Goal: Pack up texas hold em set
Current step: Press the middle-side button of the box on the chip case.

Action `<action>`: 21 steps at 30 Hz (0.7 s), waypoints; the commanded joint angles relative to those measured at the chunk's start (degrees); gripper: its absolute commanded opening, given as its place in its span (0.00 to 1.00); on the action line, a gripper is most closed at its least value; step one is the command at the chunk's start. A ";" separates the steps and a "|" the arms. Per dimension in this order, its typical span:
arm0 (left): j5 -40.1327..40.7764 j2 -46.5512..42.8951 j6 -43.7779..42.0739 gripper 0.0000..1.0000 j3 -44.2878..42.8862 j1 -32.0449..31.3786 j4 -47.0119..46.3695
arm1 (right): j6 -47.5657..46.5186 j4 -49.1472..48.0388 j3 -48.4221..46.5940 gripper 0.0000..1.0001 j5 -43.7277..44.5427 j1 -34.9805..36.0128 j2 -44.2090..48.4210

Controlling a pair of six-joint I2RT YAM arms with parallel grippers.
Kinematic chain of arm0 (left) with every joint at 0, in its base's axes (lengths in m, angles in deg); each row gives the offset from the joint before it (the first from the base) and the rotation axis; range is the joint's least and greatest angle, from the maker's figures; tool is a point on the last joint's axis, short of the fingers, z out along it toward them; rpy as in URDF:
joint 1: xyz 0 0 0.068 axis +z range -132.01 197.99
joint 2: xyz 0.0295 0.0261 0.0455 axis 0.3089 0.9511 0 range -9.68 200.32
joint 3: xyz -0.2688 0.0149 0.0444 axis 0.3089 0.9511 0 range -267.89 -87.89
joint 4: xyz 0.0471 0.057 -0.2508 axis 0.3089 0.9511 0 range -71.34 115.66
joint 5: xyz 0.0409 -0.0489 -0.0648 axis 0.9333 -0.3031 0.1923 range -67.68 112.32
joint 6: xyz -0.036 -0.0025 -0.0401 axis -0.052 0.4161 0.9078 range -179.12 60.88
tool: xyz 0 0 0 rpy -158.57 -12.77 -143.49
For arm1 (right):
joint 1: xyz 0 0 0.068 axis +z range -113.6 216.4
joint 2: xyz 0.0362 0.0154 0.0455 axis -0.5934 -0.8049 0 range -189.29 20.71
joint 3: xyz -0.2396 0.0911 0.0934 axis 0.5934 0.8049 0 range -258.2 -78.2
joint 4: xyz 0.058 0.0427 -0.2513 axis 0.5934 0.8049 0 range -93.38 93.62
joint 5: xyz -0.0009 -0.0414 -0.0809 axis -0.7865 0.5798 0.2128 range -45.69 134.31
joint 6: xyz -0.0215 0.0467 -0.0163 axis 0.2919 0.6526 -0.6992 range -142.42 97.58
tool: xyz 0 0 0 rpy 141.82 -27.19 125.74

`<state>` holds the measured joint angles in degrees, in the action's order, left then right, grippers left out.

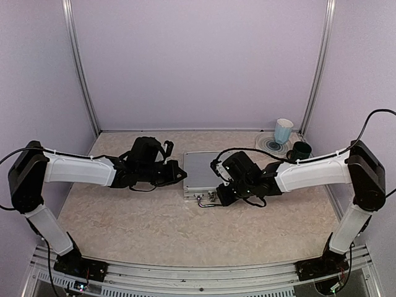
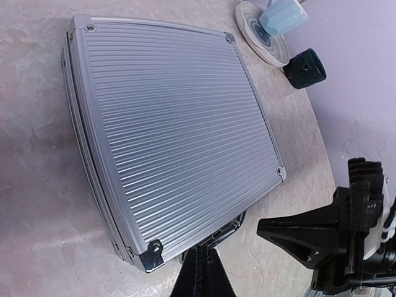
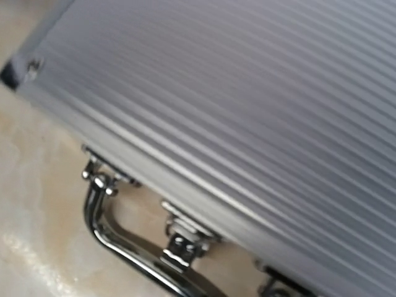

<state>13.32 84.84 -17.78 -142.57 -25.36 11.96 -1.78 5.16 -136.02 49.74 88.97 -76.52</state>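
Left claw (image 2: pixel 201 275) is clenched, fingers pinched into one black tip at the bottom of its wrist view, just beside the near corner of the case (image 2: pixel 173 142); can't tell if it's actually touching. Right claw (image 1: pixel 218 193) is clenched too, sitting low at the case's lower right corner in the top view, right over the handle end. Its own camera doesn't show the fingers, so no idea if it's got anything pinched. That camera is close on the front edge: ribbed silver lid filling the upper right, chrome handle (image 3: pixel 117 238) curving out below it at lower left, a latch (image 3: pixel 182 238) next to it. The case is shut and lying flat in the middle of the table (image 1: pixel 154 229), handle side toward the bottom of the frame. Lots of bare marble-look surface below the case and off to the lower left. It's tighter at upper right: a swirled coaster (image 1: pixel 271 145) with a light-blue mug (image 1: pixel 283 130) on it and a dark mug (image 1: pixel 301 150) just beside, all tucked near the back corner, well apart from the case's edge.
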 commanded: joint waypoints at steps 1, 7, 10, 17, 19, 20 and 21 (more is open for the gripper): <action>0.24 -2.33 0.75 0.00 0.44 0.96 2.04 | -6.82 3.97 -3.78 0.00 5.64 3.40 -4.56; 0.64 -5.31 0.84 0.05 0.83 1.43 4.02 | -7.60 6.45 -7.60 0.00 9.14 5.40 -9.46; 0.73 -7.26 1.01 0.09 1.15 1.52 4.69 | -7.51 6.95 -8.15 0.00 10.93 5.52 -10.67; 1.18 -10.89 0.64 0.25 1.08 1.69 6.21 | -7.65 7.96 -10.25 0.00 13.24 5.52 -13.13; 1.43 -11.71 0.65 0.26 1.34 1.77 6.26 | -7.73 7.84 -10.68 0.00 13.33 5.52 -13.96; 1.45 -11.94 0.62 0.26 1.47 1.82 6.26 | -7.82 7.74 -10.91 0.00 13.20 5.52 -14.41; 1.47 -12.26 0.61 0.27 1.64 1.91 6.33 | -7.88 7.73 -11.25 0.00 12.98 5.52 -14.85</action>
<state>13.87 74.70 -16.88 -142.11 -23.92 17.32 -9.19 12.22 -145.46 61.35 94.04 -89.24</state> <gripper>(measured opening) 0.263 0.004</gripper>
